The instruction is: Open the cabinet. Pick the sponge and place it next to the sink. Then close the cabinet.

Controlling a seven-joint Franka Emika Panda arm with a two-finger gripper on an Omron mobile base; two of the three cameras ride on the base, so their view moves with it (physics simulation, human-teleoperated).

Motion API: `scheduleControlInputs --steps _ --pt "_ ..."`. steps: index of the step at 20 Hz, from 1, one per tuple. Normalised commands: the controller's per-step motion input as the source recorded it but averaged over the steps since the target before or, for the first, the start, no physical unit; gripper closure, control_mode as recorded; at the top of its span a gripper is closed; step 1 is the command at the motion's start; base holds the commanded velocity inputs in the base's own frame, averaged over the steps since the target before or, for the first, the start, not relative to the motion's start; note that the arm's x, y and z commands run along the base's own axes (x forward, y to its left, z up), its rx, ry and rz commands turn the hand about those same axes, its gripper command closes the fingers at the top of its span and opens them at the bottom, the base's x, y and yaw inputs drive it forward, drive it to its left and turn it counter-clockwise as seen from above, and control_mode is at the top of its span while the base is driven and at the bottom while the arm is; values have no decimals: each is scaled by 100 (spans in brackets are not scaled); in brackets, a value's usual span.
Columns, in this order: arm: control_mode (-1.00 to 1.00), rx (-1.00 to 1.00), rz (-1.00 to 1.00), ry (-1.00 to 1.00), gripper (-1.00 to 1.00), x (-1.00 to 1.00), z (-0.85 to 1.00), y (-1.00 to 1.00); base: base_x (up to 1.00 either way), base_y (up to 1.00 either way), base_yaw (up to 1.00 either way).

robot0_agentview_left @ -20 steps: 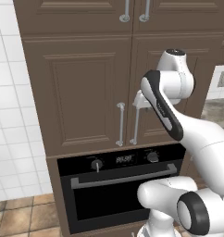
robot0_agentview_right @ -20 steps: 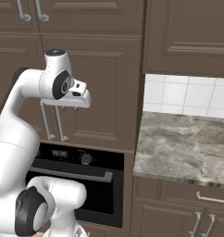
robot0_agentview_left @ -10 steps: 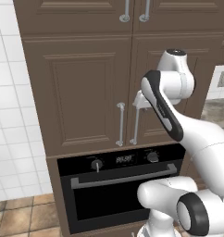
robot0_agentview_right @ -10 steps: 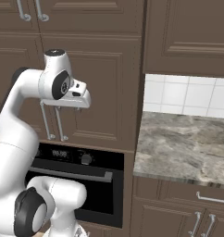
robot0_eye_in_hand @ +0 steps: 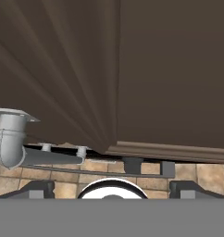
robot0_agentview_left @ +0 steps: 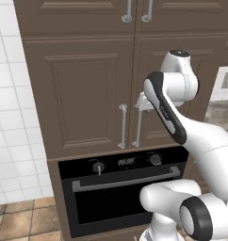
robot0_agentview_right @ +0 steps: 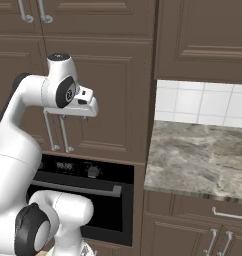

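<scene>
The cabinet [robot0_agentview_left: 83,94] filled the middle of the left base view, both doors shut, its two long handles [robot0_agentview_left: 123,127] side by side at centre. The gripper [robot0_agentview_left: 140,104] sat at the top of the right-hand handle [robot0_agentview_right: 68,132]; whether the fingers were open or closed could not be told. Below, at lower centre, the oven [robot0_agentview_left: 120,193] had a small display [robot0_agentview_left: 126,162], its characters too blurred to read. A marbled tabletop [robot0_agentview_right: 198,160] lay at the right of the right base view.
</scene>
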Motion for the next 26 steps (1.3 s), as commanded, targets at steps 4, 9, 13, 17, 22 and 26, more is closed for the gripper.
scheduleControlInputs --steps 4,9,13,17,22,26 --pt "-100 0 0 0 -100 0 0 0 0 0 0" --pt "-100 0 0 0 -100 0 0 0 0 0 0" --pt "100 0 0 0 -100 0 0 0 0 0 0" --pt "100 0 0 0 -100 0 0 0 -24 1 0" --pt "100 0 0 0 -100 0 0 0 -56 0 0" --pt "100 0 0 0 -100 0 0 0 -29 10 2"
